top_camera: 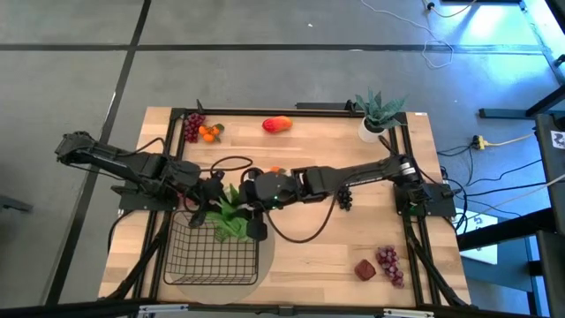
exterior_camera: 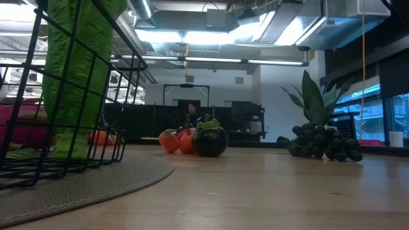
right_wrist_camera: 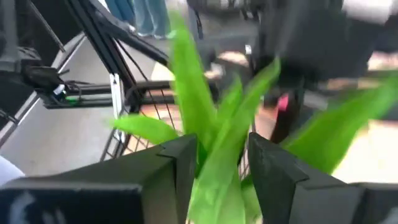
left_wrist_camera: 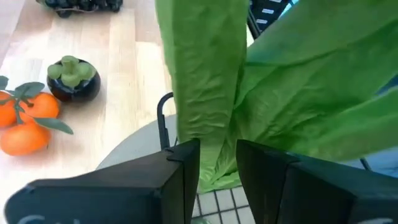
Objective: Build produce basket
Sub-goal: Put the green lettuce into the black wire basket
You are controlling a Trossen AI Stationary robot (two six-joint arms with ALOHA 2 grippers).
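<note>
Leafy green stalks (top_camera: pixel 231 215) sit at the 12 o'clock rim of the black wire basket (top_camera: pixel 212 256), hanging partly inside. My left gripper (left_wrist_camera: pixel 217 165) is narrow, fingers (left_wrist_camera: pixel 183 168) pinching the stalk between them. My right gripper (right_wrist_camera: pixel 221 165) is on the same bunch from 3 o'clock; leaves run between its fingers (right_wrist_camera: pixel 180 162), parted a bit, grip or not I cannot tell. Oranges (left_wrist_camera: pixel 25 121) and a dark mangosteen (left_wrist_camera: pixel 73 79) lie beyond the basket. No readable writing anywhere.
</note>
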